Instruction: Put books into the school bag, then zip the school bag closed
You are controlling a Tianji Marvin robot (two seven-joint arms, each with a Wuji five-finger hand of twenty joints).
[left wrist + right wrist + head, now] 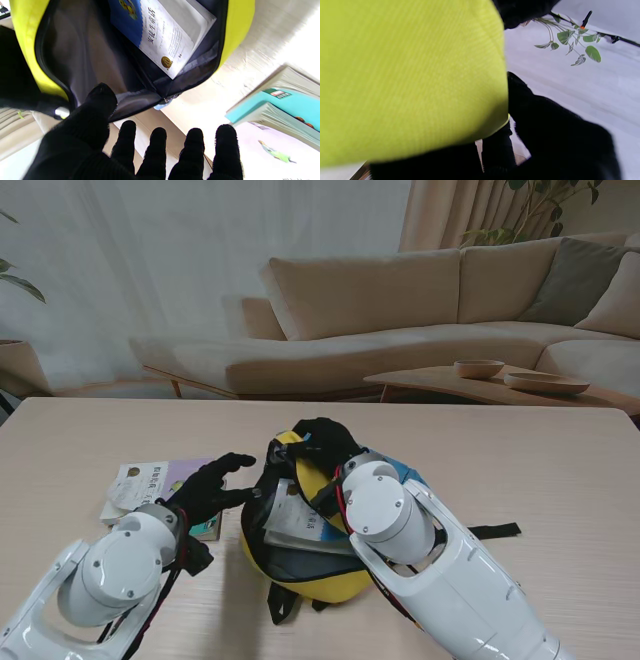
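From the stand's view, the yellow school bag (300,565) lies near the middle of the desk (520,450), its mouth open toward the left. One book (298,522) sits inside it, its pale cover showing through the opening. The right hand (322,442) grips the bag's upper flap at the far side, holding the opening up. The left hand (208,488) hovers just left of the bag with fingers spread and nothing in it. Under that hand, a small stack of books (140,485) rests on the desk to the bag's left.

The left wrist view shows the bag's dark grey lining and zipper edge, with the blue and white book (165,37) tucked in at a slant. The gloved fingers (192,147) are apart. A pale book lies on a teal one outside the bag.

The right wrist view is filled by yellow bag fabric (407,80), pinched between black fingers (545,120).
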